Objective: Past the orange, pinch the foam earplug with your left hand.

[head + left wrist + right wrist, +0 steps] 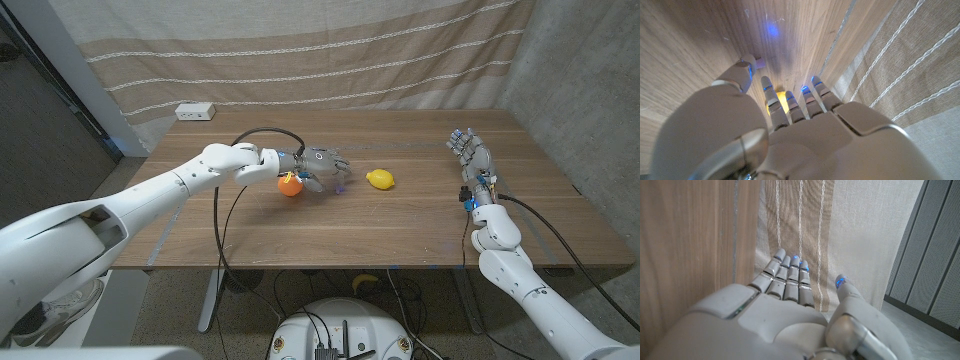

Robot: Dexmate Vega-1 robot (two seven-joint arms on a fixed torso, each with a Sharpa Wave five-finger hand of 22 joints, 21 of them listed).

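Note:
The orange [289,185] sits on the wooden table [420,225] left of centre. My left hand [323,167] reaches over and past it, fingers spread and pointing toward the lemon. The foam earplug [341,186] is a tiny purple-pink piece on the table just beyond the fingertips. In the left wrist view the earplug [760,62] lies right by my thumb tip [741,73], while the other fingers [790,102] stay apart from it and nothing is pinched. My right hand [470,152] stands at the table's right side with its fingers straight and holds nothing.
A yellow lemon [379,179] lies right of the earplug; it peeks between my fingers in the left wrist view [782,100]. A white power strip [194,112] sits at the far left edge. A striped curtain [320,50] hangs behind the table.

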